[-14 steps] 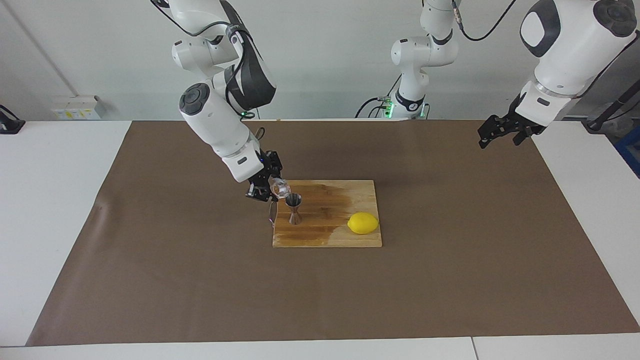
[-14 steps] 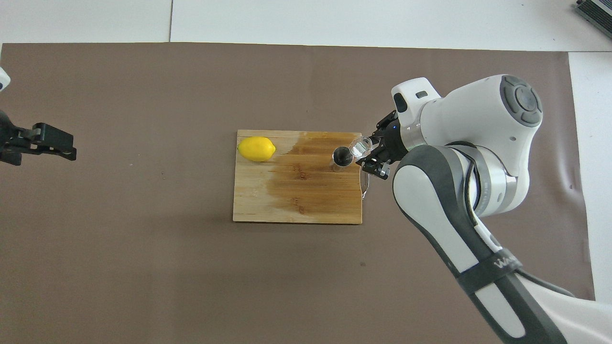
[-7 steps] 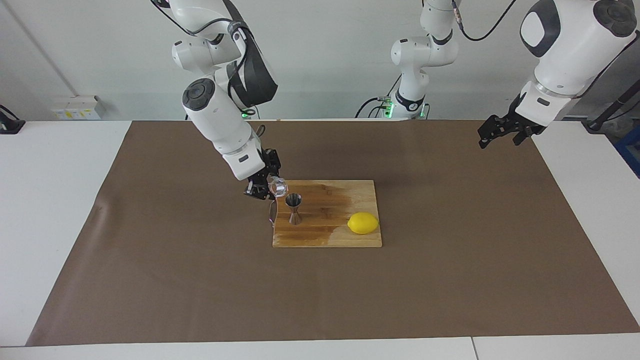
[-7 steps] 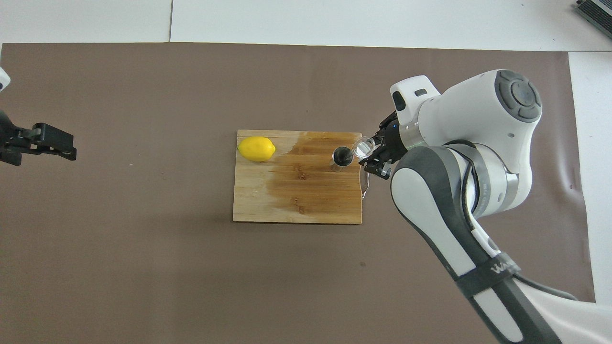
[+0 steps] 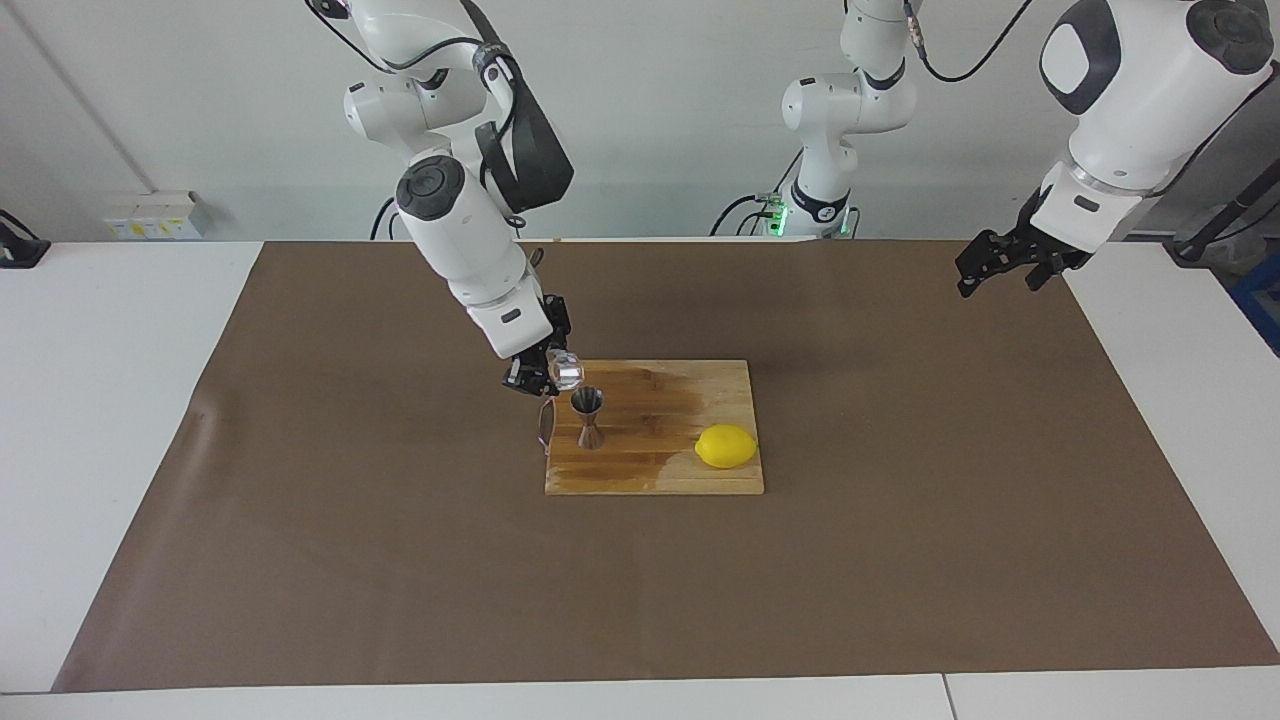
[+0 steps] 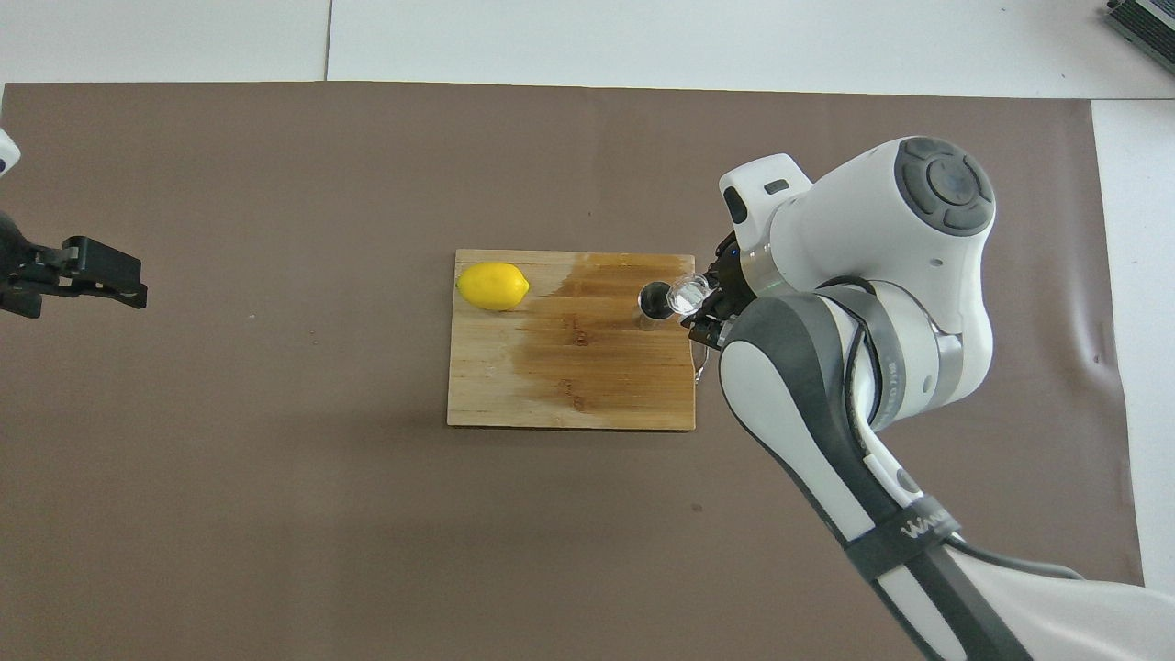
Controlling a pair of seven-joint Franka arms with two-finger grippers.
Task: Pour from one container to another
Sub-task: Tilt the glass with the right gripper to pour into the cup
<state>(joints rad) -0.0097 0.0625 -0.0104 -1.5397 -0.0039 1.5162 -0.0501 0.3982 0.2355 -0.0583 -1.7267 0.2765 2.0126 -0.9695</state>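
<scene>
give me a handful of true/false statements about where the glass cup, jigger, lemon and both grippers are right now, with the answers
1. The right gripper holds the glass cup in the air beside the jigger's mouth. True.
2. The jigger lies on its side on the brown paper. False: it stands upright on the cutting board.
3. The lemon sits on the board, toward the left arm's end. True.
4. The left gripper is closed around the lemon. False: it is open, holds nothing and waits over the paper's edge at its own end.
5. The board's surface is evenly pale. False: a darker patch spreads around the jigger.
</scene>
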